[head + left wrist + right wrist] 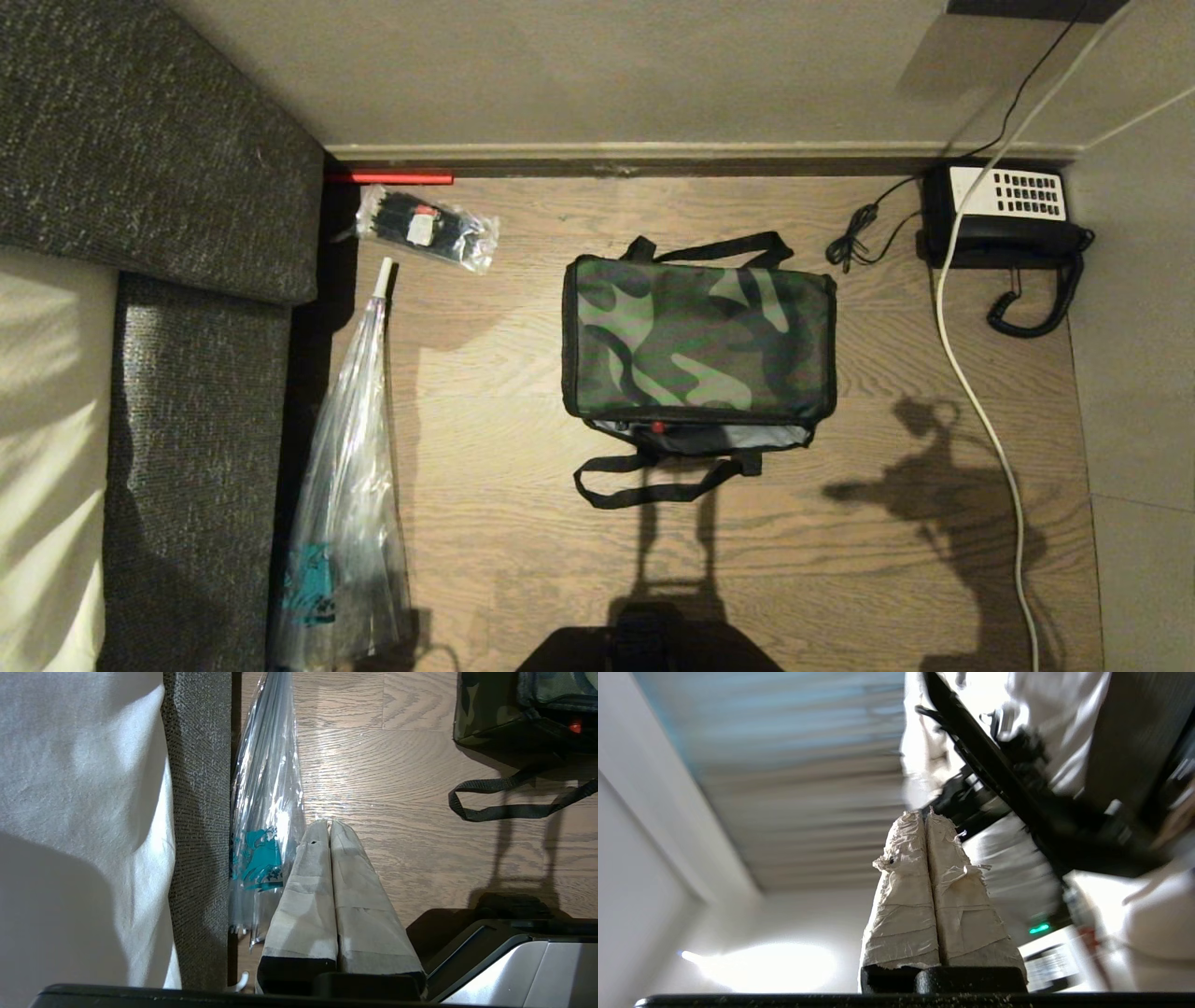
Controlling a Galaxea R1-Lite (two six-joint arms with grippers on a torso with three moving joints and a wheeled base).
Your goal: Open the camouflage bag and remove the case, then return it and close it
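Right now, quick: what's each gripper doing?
Left gripper: closed, empty, above the floor.
Right gripper: closed, empty, pointing away from the bag.

Left gripper (330, 823), taped fingers pressed together, above wood floor (397, 788). Clear plastic umbrella (266, 812) alongside; camouflage bag (514, 714) beyond.

Camouflage bag (698, 338) mid-floor — telephone (1004, 210) right, umbrella (350, 485) left.

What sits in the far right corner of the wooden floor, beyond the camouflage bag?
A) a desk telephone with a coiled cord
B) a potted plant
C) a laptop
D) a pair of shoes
A: a black-and-white desk telephone with a keypad and coiled handset cord sits against the wall, to the right of the camouflage bag.
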